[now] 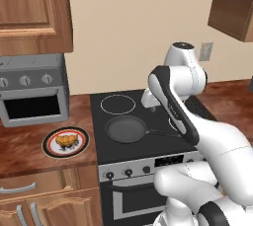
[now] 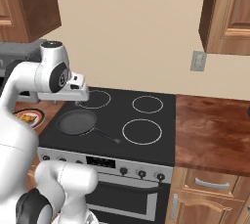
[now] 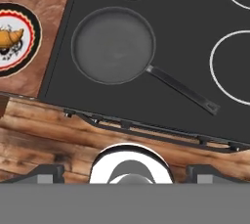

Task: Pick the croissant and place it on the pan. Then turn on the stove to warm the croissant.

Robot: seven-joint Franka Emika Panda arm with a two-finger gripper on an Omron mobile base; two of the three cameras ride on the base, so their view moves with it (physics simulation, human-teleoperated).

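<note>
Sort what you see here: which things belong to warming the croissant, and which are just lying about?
Belong to the job:
croissant, on the plate
pan, empty, on the stove
stove

Just lying about:
plate, beyond holding the croissant
toaster oven
wall cabinets

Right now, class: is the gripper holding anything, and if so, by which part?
Nothing is held. The gripper is open, high above the stove's front edge. The croissant lies on its plate; the pan is empty.
</note>
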